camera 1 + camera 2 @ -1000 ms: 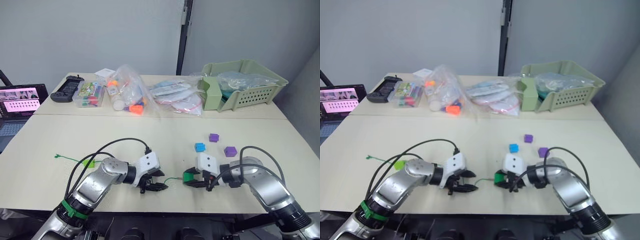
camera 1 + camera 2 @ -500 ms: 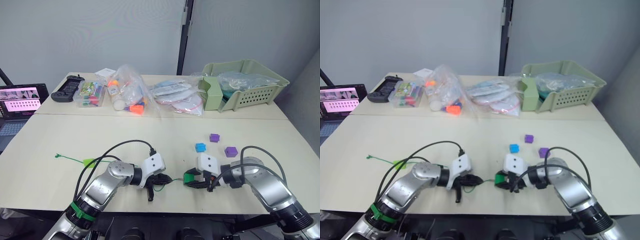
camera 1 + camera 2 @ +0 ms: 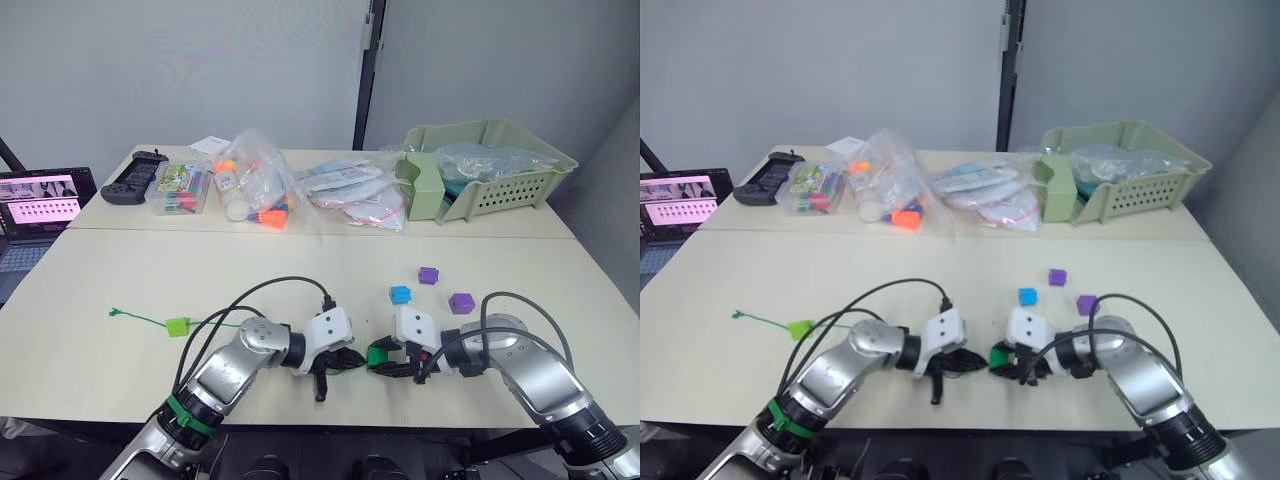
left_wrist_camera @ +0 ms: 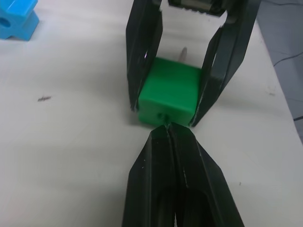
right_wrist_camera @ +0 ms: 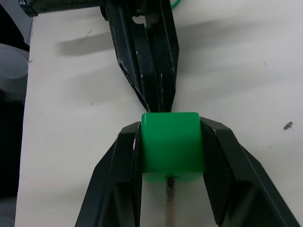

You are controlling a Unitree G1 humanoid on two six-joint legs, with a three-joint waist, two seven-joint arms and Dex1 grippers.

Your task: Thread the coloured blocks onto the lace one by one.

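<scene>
The dark green cube (image 4: 169,90) sits clamped between the two fingers of the right tool (image 5: 171,144), close to the tabletop's near edge and roughly midway along it. The left tool (image 4: 169,128) has its fingers pressed together on the lace's stiff tip, which meets the cube's near face at the hole; in the right wrist view a pale point protrudes from the cube's far face, so the tip appears to be already through. To complete this step well, keep the tip in line with the bore, hold the cube steady, and feed straight without side load; the tip would then need to be taken from the exit side, which the right tool's fingers partly flank. The lace (image 3: 150,319) trails toward the tabletop's left edge, passing the lime green wedge (image 3: 178,326) and ending in a small tab. The blue cube (image 3: 400,294) and two purple cubes (image 3: 428,274) (image 3: 460,303) lie just behind the right tool, toward the right side, apart from each other. Black cables loop over both arms and may snag the lace. Clear bags of toys (image 3: 255,190), a green basket (image 3: 490,165) and a laptop (image 3: 38,205) stand well apart, along the far edge and left side.
</scene>
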